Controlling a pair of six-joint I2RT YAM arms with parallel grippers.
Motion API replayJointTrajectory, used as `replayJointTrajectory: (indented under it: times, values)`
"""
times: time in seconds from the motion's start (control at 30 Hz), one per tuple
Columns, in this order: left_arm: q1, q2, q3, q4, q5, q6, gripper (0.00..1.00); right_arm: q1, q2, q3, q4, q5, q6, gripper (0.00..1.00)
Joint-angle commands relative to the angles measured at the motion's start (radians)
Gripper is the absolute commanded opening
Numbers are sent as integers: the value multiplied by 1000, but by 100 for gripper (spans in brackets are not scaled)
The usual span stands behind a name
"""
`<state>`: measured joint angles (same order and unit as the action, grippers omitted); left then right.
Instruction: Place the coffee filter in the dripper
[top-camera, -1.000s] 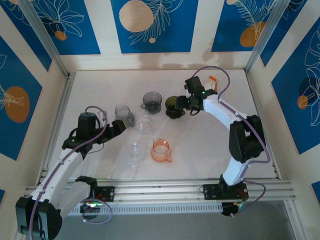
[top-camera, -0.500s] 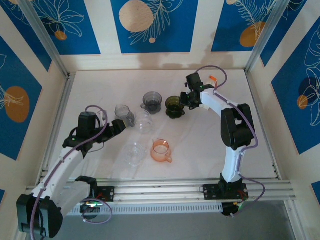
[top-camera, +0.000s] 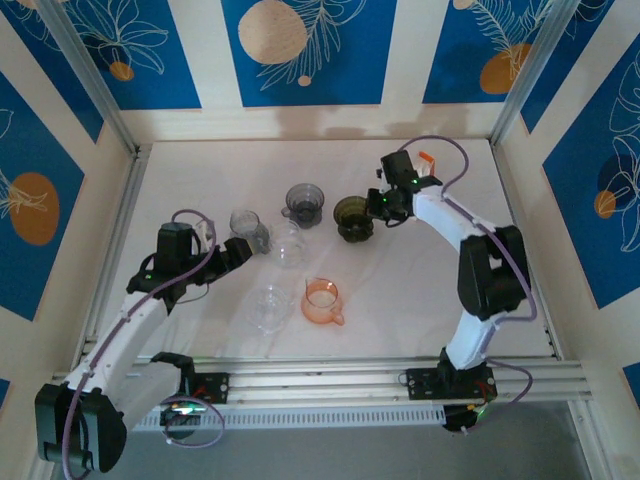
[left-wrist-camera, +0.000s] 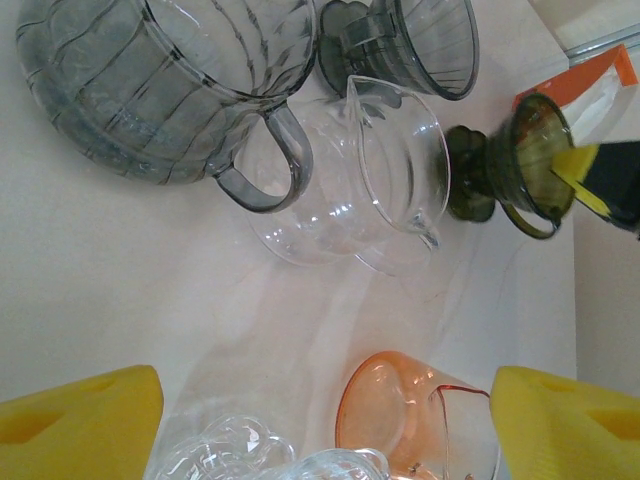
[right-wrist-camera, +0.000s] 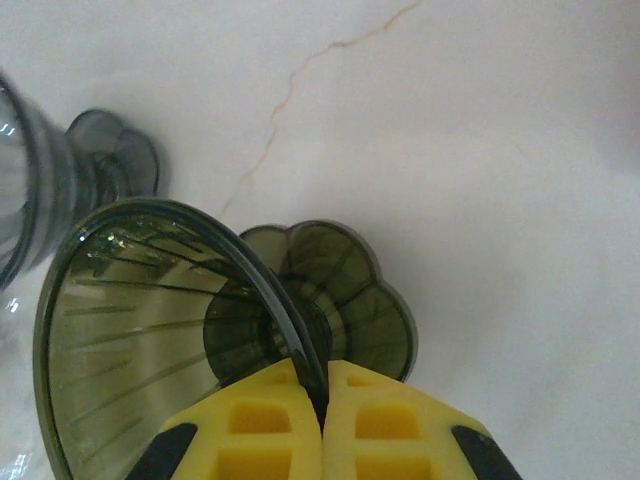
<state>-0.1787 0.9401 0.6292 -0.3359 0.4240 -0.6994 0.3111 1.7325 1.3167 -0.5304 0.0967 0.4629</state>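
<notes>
Our right end effector (right-wrist-camera: 322, 395), pinched shut on the rim of the green dripper (top-camera: 353, 217), has nudged it a tiny bit sideways at the far middle of the worktop (top-camera: 410, 290), while our left end effector (top-camera: 238, 252) waits wide open by the grey cup (top-camera: 248, 225), and the dripper is still empty, so the filter job is just starting.

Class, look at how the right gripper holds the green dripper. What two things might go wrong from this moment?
1. The right gripper pinches only the thin rim of the green dripper, so the dripper may slip or twist out of the hold.
2. The grey dripper and a clear glass jug stand close by. A careless swing of the held dripper could knock them over.
</notes>
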Motion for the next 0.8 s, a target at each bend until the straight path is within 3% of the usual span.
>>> replayJointTrajectory:
  times: [0.0,0.3,0.77]
  values:
    - [16,-4,26,4,28,16,85,29,-138,-42,-58,-40,22,0]
    - [20,-26,13,0,19,29,86,191,-370,-81,-260,-106,10,0]
    - [23,-33,-9,7,21,20,86,394,-358,-102,-294,-161,62,0]
